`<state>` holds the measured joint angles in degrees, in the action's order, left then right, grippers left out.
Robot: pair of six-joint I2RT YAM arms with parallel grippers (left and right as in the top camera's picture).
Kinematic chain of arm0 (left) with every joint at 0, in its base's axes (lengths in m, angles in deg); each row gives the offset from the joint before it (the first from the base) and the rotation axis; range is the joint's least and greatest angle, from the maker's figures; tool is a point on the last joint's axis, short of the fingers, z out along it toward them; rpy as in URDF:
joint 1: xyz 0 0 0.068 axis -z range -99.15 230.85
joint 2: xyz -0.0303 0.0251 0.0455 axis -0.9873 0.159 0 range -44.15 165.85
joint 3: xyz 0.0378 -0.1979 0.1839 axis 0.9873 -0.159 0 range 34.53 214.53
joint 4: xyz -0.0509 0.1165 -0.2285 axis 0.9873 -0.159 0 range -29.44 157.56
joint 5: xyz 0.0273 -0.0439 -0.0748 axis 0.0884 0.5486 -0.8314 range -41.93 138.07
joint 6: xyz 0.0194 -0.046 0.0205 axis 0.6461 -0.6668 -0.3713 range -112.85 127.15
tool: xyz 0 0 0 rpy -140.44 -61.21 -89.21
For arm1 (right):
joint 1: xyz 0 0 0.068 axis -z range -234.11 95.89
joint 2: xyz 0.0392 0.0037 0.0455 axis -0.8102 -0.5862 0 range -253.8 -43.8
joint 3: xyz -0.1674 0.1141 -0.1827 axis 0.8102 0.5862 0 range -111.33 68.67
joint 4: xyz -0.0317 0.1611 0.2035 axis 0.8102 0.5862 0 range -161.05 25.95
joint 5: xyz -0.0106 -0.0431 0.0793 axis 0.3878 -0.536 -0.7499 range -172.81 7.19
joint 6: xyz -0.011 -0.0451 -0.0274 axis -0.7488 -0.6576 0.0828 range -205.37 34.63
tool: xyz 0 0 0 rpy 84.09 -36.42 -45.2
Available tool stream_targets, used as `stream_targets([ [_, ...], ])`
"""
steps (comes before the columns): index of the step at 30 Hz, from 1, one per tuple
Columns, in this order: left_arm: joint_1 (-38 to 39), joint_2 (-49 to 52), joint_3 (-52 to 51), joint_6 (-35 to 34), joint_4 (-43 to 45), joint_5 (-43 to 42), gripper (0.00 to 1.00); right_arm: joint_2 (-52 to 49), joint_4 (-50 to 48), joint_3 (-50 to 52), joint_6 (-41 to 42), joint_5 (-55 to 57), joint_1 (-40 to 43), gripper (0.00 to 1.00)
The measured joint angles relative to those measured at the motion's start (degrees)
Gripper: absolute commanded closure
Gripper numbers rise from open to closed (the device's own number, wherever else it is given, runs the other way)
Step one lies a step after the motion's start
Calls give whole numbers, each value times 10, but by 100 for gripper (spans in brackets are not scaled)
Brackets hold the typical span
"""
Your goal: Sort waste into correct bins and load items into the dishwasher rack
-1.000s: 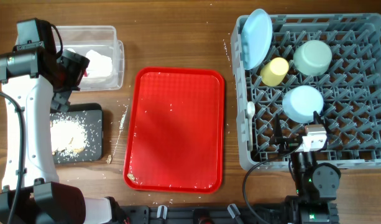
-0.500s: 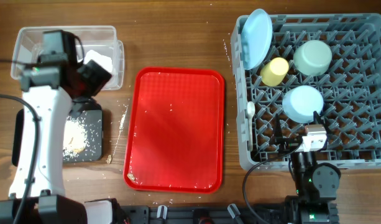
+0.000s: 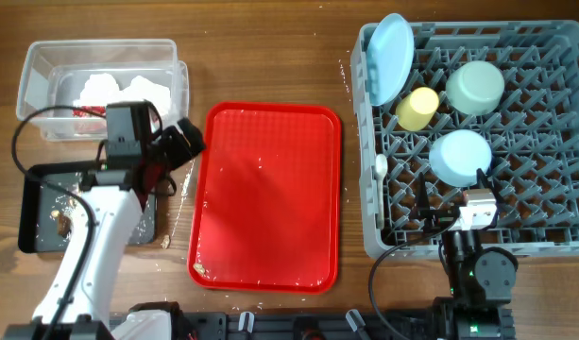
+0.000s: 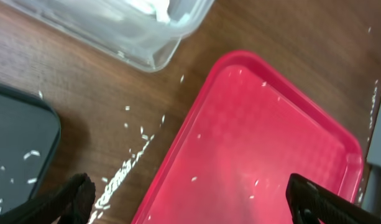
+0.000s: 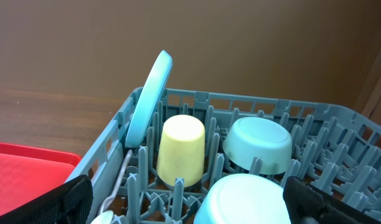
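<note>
The left tool [image 3: 180, 142] and right tool [image 3: 478, 206] both gape, empty. Scattered rice crumbs [image 4: 115, 183], at nine o'clock of the red tray [image 3: 270, 198], look light, loose and too fine to pinch.

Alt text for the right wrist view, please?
A grey rack holds a blue plate on edge, a yellow cup upside down, a green bowl and a pale blue bowl. A red tray shows at lower left.
</note>
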<state>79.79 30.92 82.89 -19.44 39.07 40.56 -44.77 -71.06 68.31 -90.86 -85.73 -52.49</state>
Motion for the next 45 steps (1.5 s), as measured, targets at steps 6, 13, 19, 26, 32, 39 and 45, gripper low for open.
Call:
stream_targets([
  [6,11,-118,-133,41,114,-12,0,0,0,0,0,0,0,0],
  [13,14,-361,-288,56,156,-12,0,1,0,0,0,0,0,0],
  [19,23,-523,-371,57,157,-10,0,1,0,0,0,0,0,0],
  [26,23,-609,-398,58,159,2,0,1,0,0,0,0,0,0],
  [32,23,-680,-446,60,201,1,0,2,0,0,0,0,0,0],
  [39,23,-737,-474,60,252,2,0,1,0,0,0,0,0,0],
  [45,23,-743,-476,66,247,7,0,2,0,0,0,0,0,0],
])
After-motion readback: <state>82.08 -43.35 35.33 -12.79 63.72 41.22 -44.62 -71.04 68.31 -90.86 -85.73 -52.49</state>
